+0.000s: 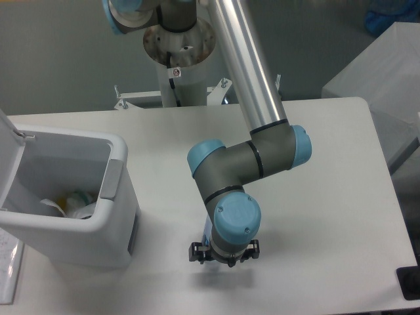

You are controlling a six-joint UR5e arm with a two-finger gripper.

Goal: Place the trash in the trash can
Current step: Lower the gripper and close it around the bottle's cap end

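The trash can (98, 233) stands at the left of the table with its lid (9, 141) swung open. Inside it lies crumpled white and yellowish trash (75, 202). My gripper (223, 254) points straight down near the table's front, to the right of the can. Its fingers show at both sides of the wrist, and the jaws stand wide open. Of the clear plastic bottle only a thin bluish sliver (205, 229) shows at the wrist's left edge. The rest is hidden under the arm, and whether the gripper touches it is hidden too.
The arm's pedestal (177, 49) rises at the back centre of the table. A second grey table (384, 72) stands to the right. A black object (410, 283) sits at the bottom right corner. A sheet of paper (6, 272) lies under the can's left side.
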